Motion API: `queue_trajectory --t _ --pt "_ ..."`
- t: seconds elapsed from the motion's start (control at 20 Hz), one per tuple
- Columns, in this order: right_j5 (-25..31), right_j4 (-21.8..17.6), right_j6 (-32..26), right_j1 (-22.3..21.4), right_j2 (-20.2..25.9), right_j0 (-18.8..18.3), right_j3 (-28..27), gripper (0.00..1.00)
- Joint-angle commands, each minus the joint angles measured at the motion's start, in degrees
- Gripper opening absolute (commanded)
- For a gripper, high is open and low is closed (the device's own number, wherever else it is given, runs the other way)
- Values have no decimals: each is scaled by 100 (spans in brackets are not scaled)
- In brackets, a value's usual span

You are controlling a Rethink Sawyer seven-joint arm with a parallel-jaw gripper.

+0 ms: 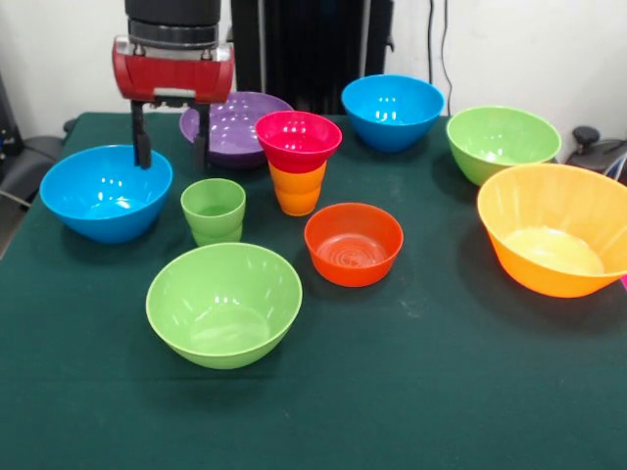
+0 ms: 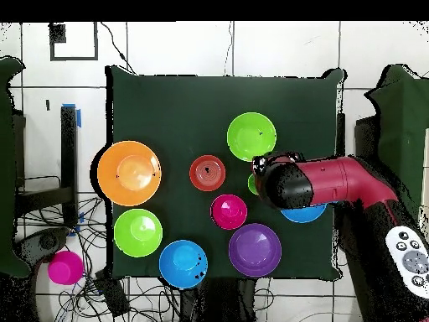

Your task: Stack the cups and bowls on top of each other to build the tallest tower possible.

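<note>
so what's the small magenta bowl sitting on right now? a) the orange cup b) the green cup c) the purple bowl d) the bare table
a: in the front view the magenta bowl rests on the rim of the orange cup, while the green cup stands empty beside it and the purple bowl lies behind.

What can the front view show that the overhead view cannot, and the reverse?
Only the front view shows the open gripper, the orange cup under the magenta bowl and the whole light green cup. Only the overhead view shows a pink bowl off the table, on the floor. Both show the purple bowl, the orange-red bowl and the large orange bowl.
</note>
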Motion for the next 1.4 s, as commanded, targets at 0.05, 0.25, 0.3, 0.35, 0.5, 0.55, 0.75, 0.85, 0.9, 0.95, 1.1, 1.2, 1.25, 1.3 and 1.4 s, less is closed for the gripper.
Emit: queue_trajectory --t 0.05,0.25,0.3,0.35,0.5,0.55,0.75,0.85,0.9,0.95,1.1,1.2,1.25,1.3,1.4 --pt "-155 -730 -1512 686 343 36 83 100" --pt "-304 -914 -1593 969 414 -61 169 100" --pt "-348 -967 -1567 958 423 -69 207 100" --pt "-345 -1010 -1544 963 430 -74 228 100" --pt "-350 -1113 -1502 1035 460 -69 285 100" --pt "-351 -1138 -1495 1054 480 -65 315 100" --pt "-334 -1167 -1274 950 464 15 437 100" --pt "-326 -1197 -1218 958 450 34 429 100" --pt "-341 -1230 -1231 1001 458 29 408 100" --pt "-344 -1257 -1272 1058 478 15 361 100" --pt "-289 -1325 -1437 1176 520 -48 231 100" --pt "-277 -1379 -1532 1210 543 -106 178 100" --pt "-277 -1402 -1578 1243 553 -139 139 100" --pt "-288 -1430 -1596 1261 558 -167 125 100" --pt "-267 -1442 -1653 1284 595 -217 93 100"
